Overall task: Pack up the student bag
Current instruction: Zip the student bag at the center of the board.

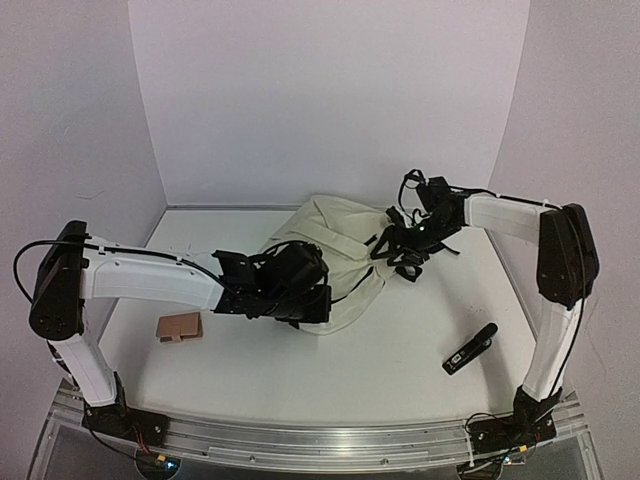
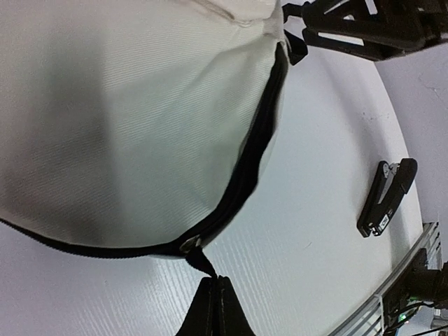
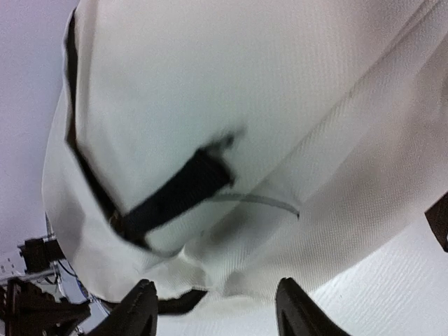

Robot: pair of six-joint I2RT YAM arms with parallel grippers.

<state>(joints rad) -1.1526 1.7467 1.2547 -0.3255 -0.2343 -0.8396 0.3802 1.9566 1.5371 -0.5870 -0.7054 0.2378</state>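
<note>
On the white table point(image 1: 400, 370) lie the student bag point(image 1: 340, 230), black stapler point(image 1: 470, 349), brown block point(image 1: 180, 326).

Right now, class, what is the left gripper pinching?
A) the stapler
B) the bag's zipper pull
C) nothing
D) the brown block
B: in the left wrist view the left gripper is shut on the black zipper pull at the edge of the bag, while the stapler lies well apart from it.

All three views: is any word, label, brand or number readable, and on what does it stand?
None can be read.
Stapler: a small white label near one end, too blurred to read.
Bag: no print visible.
Brown block: no print visible.
</note>
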